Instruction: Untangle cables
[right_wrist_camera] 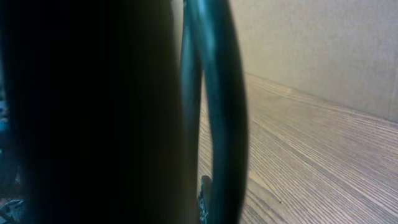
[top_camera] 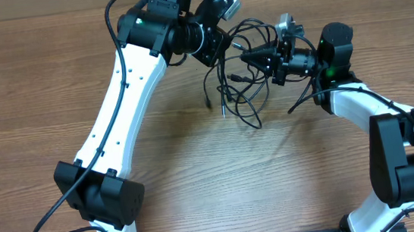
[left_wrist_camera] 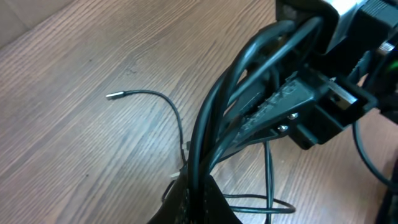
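Black cables with silver plug tips, brown wood-grain table, white and black arms.

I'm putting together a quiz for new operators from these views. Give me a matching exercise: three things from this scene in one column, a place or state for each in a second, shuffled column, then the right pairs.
Things:
1. black left gripper
2. silver-tipped plug end of a thin black cord
3. tangled thin black cables

Places or states:
a. between the two arms, loops trailing over the light wooden table
b. shut on a bunch of cords
c. dangling free above bare wood, away from the fingers

Pairs: 1-b; 2-c; 3-a
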Controlling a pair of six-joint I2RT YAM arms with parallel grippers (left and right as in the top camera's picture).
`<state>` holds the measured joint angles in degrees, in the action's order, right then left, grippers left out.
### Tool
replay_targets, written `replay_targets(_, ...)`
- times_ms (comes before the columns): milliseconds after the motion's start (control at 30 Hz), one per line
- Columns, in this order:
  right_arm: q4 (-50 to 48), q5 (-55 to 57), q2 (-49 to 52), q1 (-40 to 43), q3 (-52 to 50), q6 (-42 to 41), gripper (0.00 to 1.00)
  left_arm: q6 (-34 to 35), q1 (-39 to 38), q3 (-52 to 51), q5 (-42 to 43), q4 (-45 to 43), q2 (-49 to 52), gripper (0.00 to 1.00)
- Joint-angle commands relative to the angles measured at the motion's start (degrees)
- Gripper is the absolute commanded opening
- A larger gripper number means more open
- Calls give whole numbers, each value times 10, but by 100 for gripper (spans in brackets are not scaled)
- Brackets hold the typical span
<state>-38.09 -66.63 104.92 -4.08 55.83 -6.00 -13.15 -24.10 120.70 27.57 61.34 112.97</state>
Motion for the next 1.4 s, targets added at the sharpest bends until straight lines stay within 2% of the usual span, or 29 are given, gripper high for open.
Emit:
replay_targets(0, 5, 2, -13, -5, 5, 0, 4, 26, -7, 30, 70, -16, -5, 4)
replay_targets(67, 9, 2, -13, -5, 5, 0, 4, 52, -6, 34, 70, -33, -5, 4)
replay_targets(367, 13, 2, -13, -5, 5, 0, 4, 249, -5, 37, 70, -130, -5, 4)
replay_targets(600, 15, 2, -13, -5, 5, 0, 4, 299, 1, 37, 38, -155, -5, 4)
replay_targets(800, 16, 2, -13, -5, 5, 0, 4, 465, 20, 37, 1, -188, -5, 4)
replay_targets(1000, 16, 2, -13, -5, 5, 0, 4, 567, 44, 37, 1, -187, -5, 5)
replay_targets(1133, 16, 2, -13, -5, 5, 0, 4, 666, 67, 37, 20, -187, -5, 4)
replay_targets(1233, 16, 2, -13, -5, 5, 0, 4, 700, 82, 37, 28, -187, -5, 4)
replay_targets(1367, 16, 2, -13, -5, 5, 0, 4, 673, 99, 37, 34, -182, -5, 4)
